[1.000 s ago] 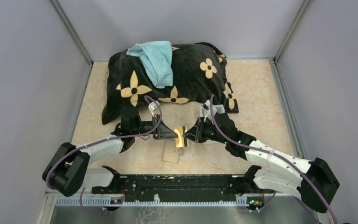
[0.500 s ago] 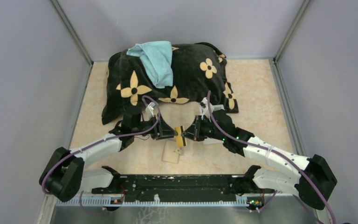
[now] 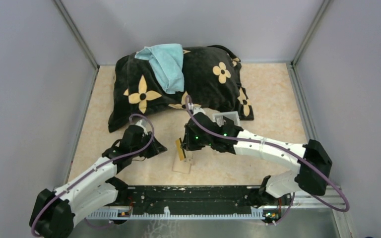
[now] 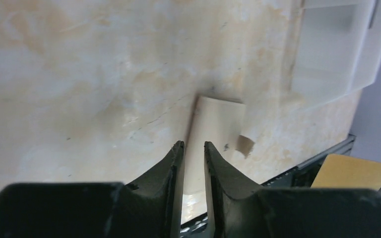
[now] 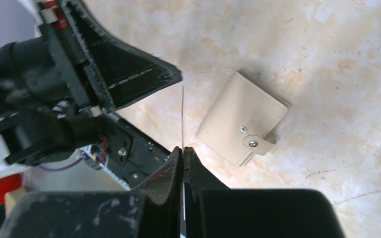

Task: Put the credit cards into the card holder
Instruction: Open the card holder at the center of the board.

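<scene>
Nearest you, the card holder lay closed on the counter. Just above it, your right pincer pinched a gold card on edge. Your left pincer stood slightly parted, holding nothing. Beyond sat a white tray and a flowered pillow.

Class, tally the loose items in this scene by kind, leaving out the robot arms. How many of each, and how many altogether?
Gold-yellow plastic credit card: 1
Dark card: 1
Tan leather-like bifold card holder: 1
White open plastic tray: 1
Black pillow with yellow flowers: 1
Light blue cloth: 1
Total: 6
</scene>
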`<act>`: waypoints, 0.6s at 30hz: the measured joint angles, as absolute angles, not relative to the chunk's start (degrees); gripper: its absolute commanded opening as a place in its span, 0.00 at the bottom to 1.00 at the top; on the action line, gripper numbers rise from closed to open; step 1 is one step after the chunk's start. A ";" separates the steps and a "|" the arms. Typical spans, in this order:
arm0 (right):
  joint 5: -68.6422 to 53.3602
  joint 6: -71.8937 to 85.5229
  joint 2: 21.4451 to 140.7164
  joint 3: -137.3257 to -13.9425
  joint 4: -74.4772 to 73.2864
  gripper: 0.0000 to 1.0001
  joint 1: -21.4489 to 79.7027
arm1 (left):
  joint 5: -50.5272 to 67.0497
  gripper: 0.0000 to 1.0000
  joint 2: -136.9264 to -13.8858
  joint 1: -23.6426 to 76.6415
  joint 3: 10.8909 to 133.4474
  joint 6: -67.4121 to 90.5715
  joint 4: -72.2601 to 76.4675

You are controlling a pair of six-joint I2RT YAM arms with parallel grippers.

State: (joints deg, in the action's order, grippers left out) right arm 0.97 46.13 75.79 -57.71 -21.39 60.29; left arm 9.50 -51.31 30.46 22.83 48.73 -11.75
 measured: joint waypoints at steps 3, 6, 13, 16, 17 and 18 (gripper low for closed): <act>5.21 47.53 81.12 -62.54 -26.79 0.00 62.65 | 7.46 0.17 -49.01 30.46 20.97 48.62 -14.55; 8.56 49.25 86.35 -66.98 -31.40 0.00 65.01 | 6.57 0.08 -47.94 30.46 19.70 48.38 -16.36; 15.27 53.74 96.01 -74.41 -40.34 0.00 68.66 | 6.59 0.00 -47.33 30.46 18.28 47.35 -17.10; 17.30 55.27 99.13 -75.66 -42.78 0.00 69.10 | 7.25 0.00 -47.44 30.46 16.99 46.83 -16.53; 17.89 55.68 99.81 -75.81 -43.70 0.00 69.14 | 7.60 0.00 -47.59 30.46 16.43 46.78 -16.29; 18.48 56.16 100.40 -75.85 -44.49 0.00 69.19 | 7.92 0.00 -47.79 30.46 15.94 46.76 -16.12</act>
State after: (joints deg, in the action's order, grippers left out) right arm 18.48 56.16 100.40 -75.85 -44.49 69.19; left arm 7.92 -47.79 30.46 15.94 46.76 -16.12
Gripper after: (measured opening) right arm 0.008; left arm 0.006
